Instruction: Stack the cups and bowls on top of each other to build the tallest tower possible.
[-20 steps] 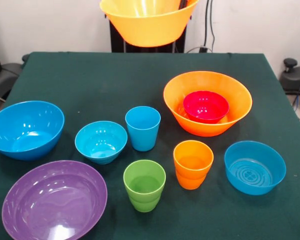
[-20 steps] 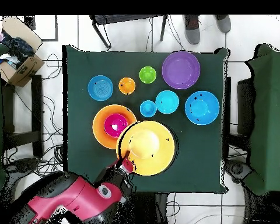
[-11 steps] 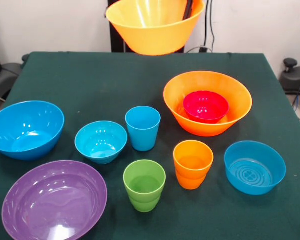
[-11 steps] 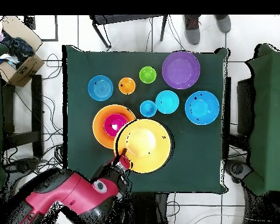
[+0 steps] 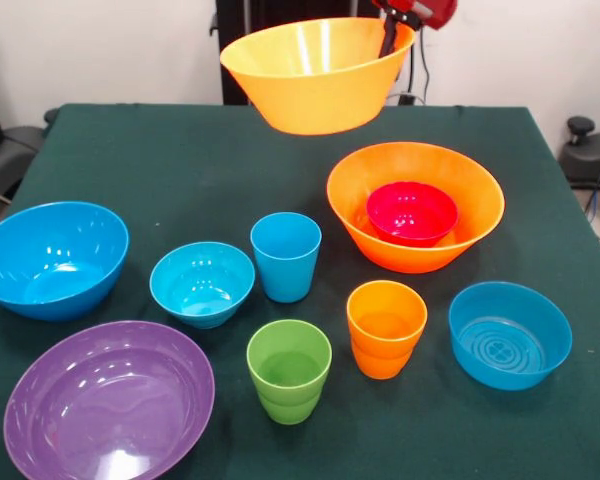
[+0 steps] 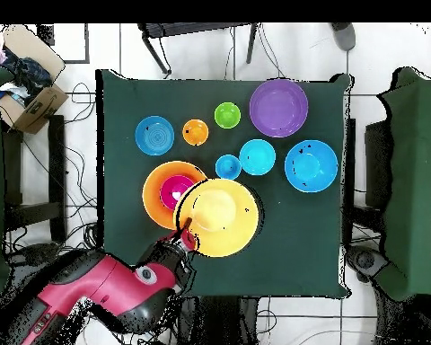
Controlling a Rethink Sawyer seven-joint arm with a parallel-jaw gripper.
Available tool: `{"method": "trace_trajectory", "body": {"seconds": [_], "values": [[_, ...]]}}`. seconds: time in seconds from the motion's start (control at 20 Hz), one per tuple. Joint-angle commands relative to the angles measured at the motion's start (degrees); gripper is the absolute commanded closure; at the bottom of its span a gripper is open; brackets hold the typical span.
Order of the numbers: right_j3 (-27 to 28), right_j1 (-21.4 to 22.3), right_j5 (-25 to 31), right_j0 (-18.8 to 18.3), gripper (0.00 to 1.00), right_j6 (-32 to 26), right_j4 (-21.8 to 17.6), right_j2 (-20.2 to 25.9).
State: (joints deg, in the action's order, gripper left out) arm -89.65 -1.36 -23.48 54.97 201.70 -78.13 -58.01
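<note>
The gripper (image 5: 388, 38) is clamped on the rim of a large glossy yellow-orange plastic bowl (image 5: 318, 75), held above the green table (image 5: 160, 160) at top centre. A second orange bowl (image 5: 415, 205), right of centre, contains the small red bowl (image 5: 411, 213).

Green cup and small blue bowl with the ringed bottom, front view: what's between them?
The orange cup stands between the green cup and the ringed blue bowl, apart from both. The front view shows it; the overhead view shows the same row.
</note>
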Motion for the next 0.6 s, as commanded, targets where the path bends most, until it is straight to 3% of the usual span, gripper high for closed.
{"method": "trace_trajectory", "body": {"seconds": [0.05, 0.15, 0.25, 0.35, 0.55, 0.6], "values": [[7.2, -1.6, 7.3, -0.9, 1.00, 19.3, 0.7, 12.8], [7.6, -1.3, 7.0, -1.0, 1.00, 20.1, 0.0, 13.4], [8.7, -3.1, 5.2, 0.0, 1.00, 25.5, -2.9, 12.8], [8.8, -2.7, 7.2, -0.3, 1.00, 24.3, -2.0, 13.4], [10.9, -4.7, 7.0, 1.0, 1.00, 28.0, -2.7, 12.2], [11.9, -6.4, 5.8, 1.9, 1.00, 31.3, -3.9, 10.9]]}}
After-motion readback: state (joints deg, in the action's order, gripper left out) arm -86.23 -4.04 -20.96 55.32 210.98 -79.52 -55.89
